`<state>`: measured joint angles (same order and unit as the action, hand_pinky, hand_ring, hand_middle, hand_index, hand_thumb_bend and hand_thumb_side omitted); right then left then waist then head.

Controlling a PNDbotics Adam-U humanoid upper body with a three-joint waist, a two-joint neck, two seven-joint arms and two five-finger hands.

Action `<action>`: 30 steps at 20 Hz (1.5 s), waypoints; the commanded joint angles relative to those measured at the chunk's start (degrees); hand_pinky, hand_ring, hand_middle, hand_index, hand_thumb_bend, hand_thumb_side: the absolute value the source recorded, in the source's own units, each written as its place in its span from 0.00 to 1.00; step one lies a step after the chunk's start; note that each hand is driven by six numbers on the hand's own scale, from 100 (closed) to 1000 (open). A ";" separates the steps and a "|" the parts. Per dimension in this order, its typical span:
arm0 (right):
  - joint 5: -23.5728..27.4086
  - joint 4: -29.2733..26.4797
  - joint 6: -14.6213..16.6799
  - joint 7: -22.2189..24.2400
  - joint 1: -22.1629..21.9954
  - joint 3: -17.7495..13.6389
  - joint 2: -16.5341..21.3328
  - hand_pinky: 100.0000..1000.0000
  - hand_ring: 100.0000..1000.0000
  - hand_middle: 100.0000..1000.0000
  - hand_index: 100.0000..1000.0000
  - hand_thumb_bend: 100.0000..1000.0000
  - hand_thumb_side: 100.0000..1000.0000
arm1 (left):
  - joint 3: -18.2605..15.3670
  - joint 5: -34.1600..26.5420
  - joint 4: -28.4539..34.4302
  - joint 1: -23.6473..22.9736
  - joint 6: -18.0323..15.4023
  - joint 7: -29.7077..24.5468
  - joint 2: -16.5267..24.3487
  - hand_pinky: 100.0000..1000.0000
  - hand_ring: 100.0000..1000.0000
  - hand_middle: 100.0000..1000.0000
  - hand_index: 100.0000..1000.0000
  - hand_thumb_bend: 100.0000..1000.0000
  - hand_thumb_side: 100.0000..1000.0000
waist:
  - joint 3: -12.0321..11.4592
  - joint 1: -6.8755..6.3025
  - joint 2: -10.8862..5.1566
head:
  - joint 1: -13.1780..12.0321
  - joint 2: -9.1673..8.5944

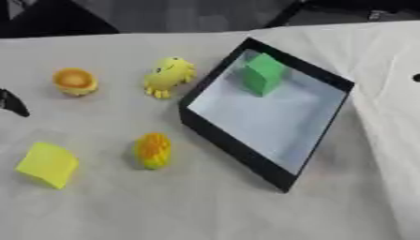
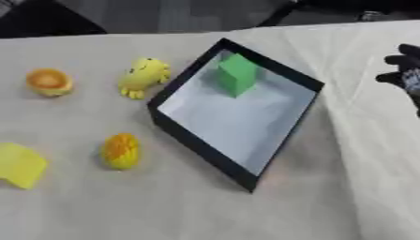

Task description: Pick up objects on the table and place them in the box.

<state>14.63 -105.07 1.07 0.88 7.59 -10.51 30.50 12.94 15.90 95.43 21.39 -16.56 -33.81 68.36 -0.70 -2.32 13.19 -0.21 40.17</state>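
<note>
Where the black-walled square box point(image 1: 238, 147) with a pale floor sits turned like a diamond, right of the middle of the cloth-covered tabletop point(image 1: 164, 206), a green cube-shaped block point(image 1: 262, 74) lies inside it, in the far corner at about 12 o'clock of the box's floor. The rest of the floor shows pale and bare.

Outside the box, four yellow and orange things lie on the tabletop, all well apart from each other. A yellow toy with stubby legs and a face point(image 1: 168, 76) lies just beside the box's far-left wall, at about 10 o'clock from the box's middle; whether it touches the wall I cannot tell. A small orange and yellow bowl-shaped thing point(image 1: 75, 81) sits further out at 9 o'clock from that toy. A yellow rounded toy with an orange top point(image 1: 153, 150) lies near the box's left corner, at about 8 o'clock from the box's middle. A flat yellow square block point(image 1: 48, 164) lies near the left edge, at 9 o'clock from the rounded toy.

The right hand point(image 2: 404, 70), black, shows at the right edge in the right eye view, at about 3 o'clock from the box, with its fingers spread apart and nothing in them. Of the left hand point(image 1: 12, 103) only a dark tip shows at the left edge in the left eye view; whether its fingers are apart or together I cannot tell.
</note>
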 commanded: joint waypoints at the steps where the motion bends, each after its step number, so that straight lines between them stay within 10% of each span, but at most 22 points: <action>1: -0.23 -0.51 0.10 0.18 0.65 -0.23 1.65 0.86 0.65 0.73 0.86 0.00 0.55 | 0.01 -1.09 -0.49 1.54 0.03 -0.75 0.99 0.87 0.84 0.80 0.86 0.46 0.00 | 0.14 -0.34 -1.35 | -1.70 -0.76; 30: -0.37 -0.34 -0.16 0.48 0.93 -0.02 1.05 0.86 0.65 0.73 0.86 0.00 0.56 | 6.09 5.50 -8.82 9.88 -3.23 -10.44 -6.39 0.86 0.85 0.81 0.86 0.70 0.17 | 1.40 -0.49 -0.23 | -0.37 -0.85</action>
<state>14.62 -104.89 0.83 1.19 8.07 -10.19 30.45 19.28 20.48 87.08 30.27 -18.88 -44.04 60.98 0.66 -2.32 13.27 -0.34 40.12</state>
